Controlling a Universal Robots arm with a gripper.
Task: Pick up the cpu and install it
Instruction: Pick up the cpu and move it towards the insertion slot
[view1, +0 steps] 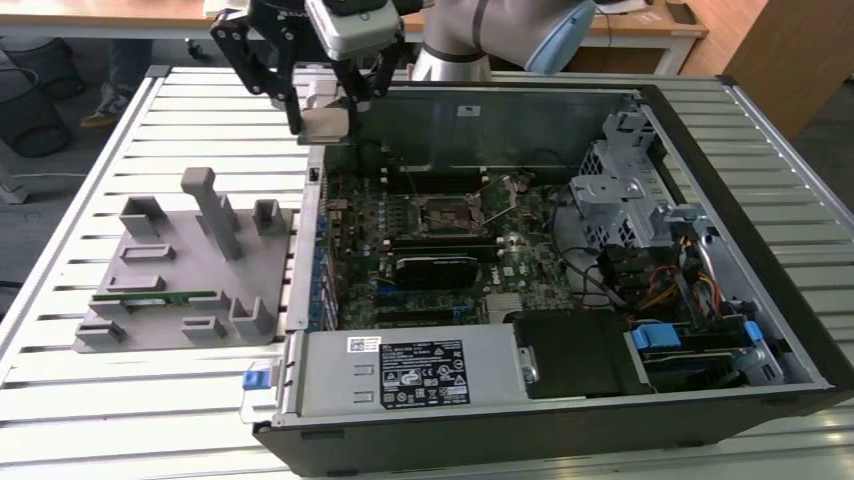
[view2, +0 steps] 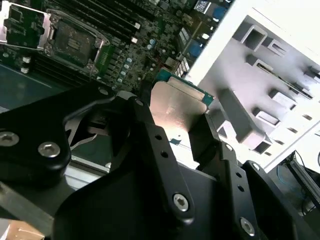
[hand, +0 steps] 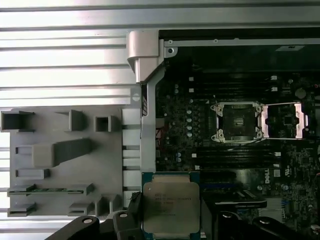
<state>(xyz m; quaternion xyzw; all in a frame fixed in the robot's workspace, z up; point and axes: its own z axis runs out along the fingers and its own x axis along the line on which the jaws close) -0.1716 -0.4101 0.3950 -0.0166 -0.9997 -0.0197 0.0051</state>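
My jaws are clamped on the one cpu (hand: 170, 207), hanging in open air. Right below runs the case's side wall (hand: 147, 115), with one grey holder (hand: 65, 170) outside it. One socket (hand: 239, 121) sits further in, with its lid flipped open.

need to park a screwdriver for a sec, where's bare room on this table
Bare slats of the table lie in front of the grey holder, and behind it toward the far edge. Inside the computer case it is crowded with board, cables and drive bays. The gripper holds the chip above that case's edge.
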